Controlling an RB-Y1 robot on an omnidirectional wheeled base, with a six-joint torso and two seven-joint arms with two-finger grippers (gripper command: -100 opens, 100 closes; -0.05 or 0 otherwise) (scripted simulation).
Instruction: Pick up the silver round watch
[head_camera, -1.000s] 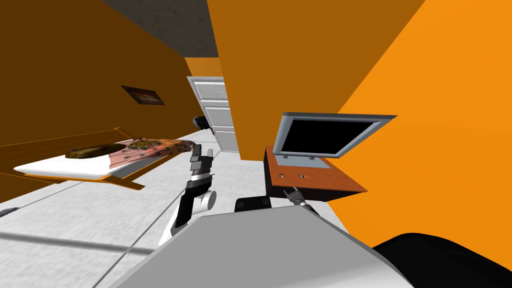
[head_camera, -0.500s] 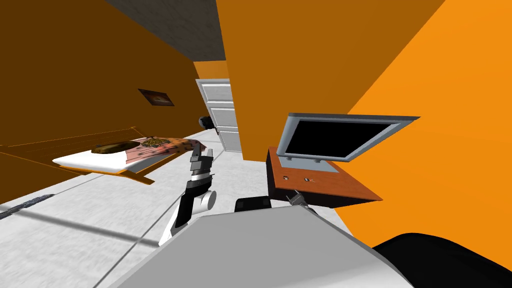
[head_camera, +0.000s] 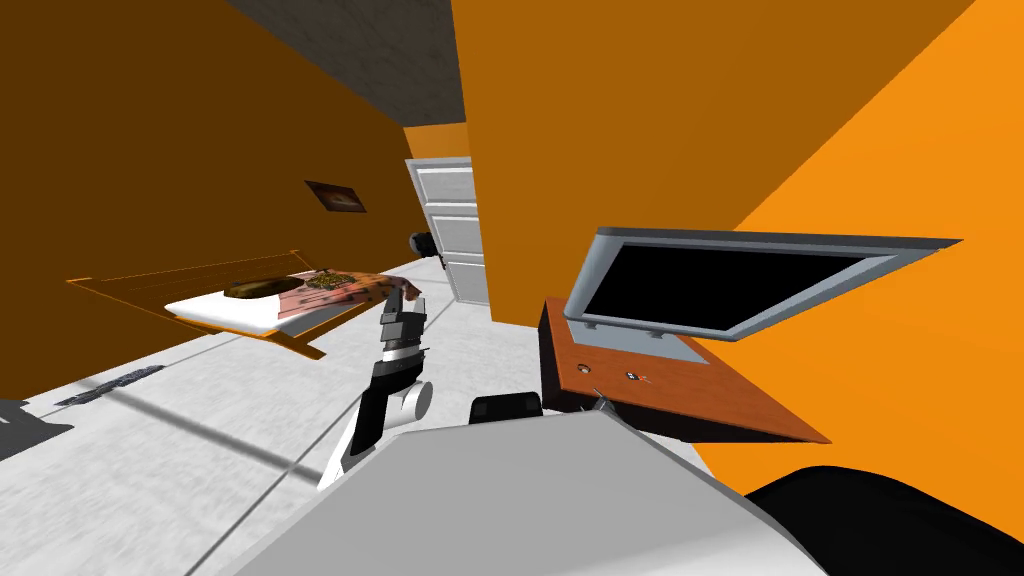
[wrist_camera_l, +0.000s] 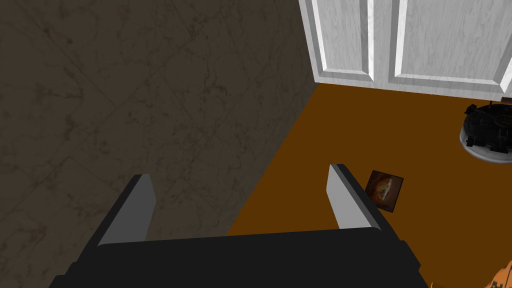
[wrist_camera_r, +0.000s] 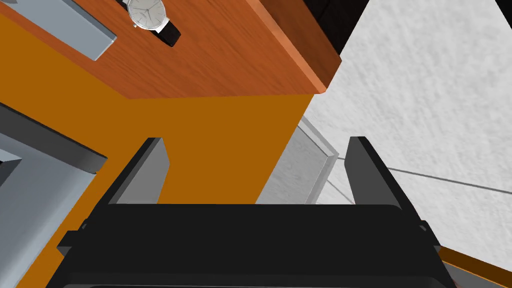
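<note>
The silver round watch (wrist_camera_r: 147, 14), with a pale dial and a black strap, lies flat on the brown wooden cabinet top (wrist_camera_r: 225, 55), close to the TV's grey base (wrist_camera_r: 75, 27). My right gripper (wrist_camera_r: 257, 160) is open, well short of the watch and off the cabinet's edge, with nothing between its fingers. In the head view two small items (head_camera: 585, 368) sit on the cabinet (head_camera: 700, 390); I cannot tell which is the watch. The right gripper's tip (head_camera: 602, 402) peeks out just before the cabinet front. My left gripper (head_camera: 405, 310) is raised ahead of me and open (wrist_camera_l: 240, 195).
A grey-framed TV (head_camera: 720, 285) stands on the cabinet against the orange wall. On the left is a bed (head_camera: 250, 300) with an orange frame. A white door (head_camera: 455, 230) and a dark round device (head_camera: 420, 243) are at the far end, across pale floor.
My whole view has swung: the cabinet and TV now look bigger and closer on the right, and the bed has slid toward the middle. My left arm holds the same pose; the right has drawn back and lower, nearly out of the head view.
</note>
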